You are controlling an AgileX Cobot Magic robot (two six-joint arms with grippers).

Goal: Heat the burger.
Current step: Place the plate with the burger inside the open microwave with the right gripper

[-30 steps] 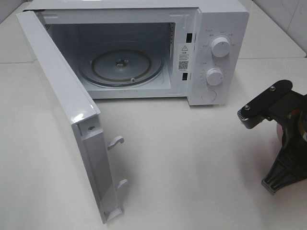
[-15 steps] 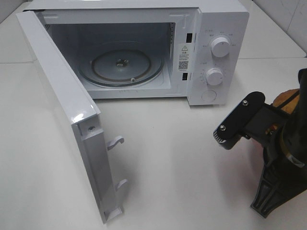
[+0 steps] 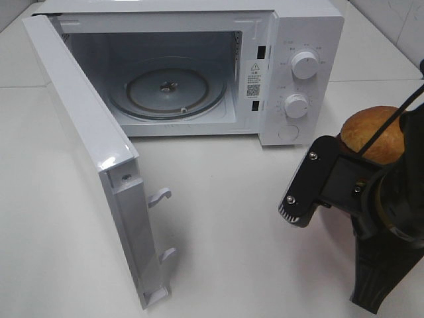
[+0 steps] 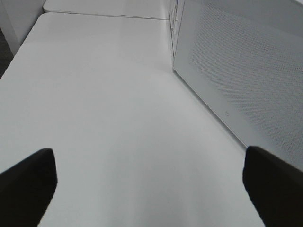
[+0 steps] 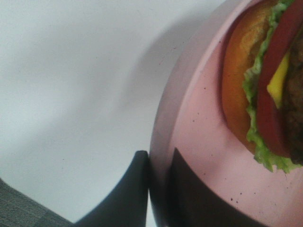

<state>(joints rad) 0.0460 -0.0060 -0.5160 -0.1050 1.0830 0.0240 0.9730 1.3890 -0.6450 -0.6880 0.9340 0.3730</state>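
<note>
The left gripper (image 4: 150, 189) hangs over the bare white table (image 3: 232, 218) with its jaws wide apart and nothing between them, next to the outer face of the door (image 3: 86, 139). That door is swung fully open on the left of the white microwave (image 3: 318, 26). A glass turntable (image 3: 167, 89) lies inside, and two knobs (image 3: 305, 64) sit on the right panel. The burger (image 3: 371, 132) sits on a pink plate (image 5: 199, 142) just right of the microwave. The right gripper (image 5: 158, 194) is clamped on the plate's rim.
</note>
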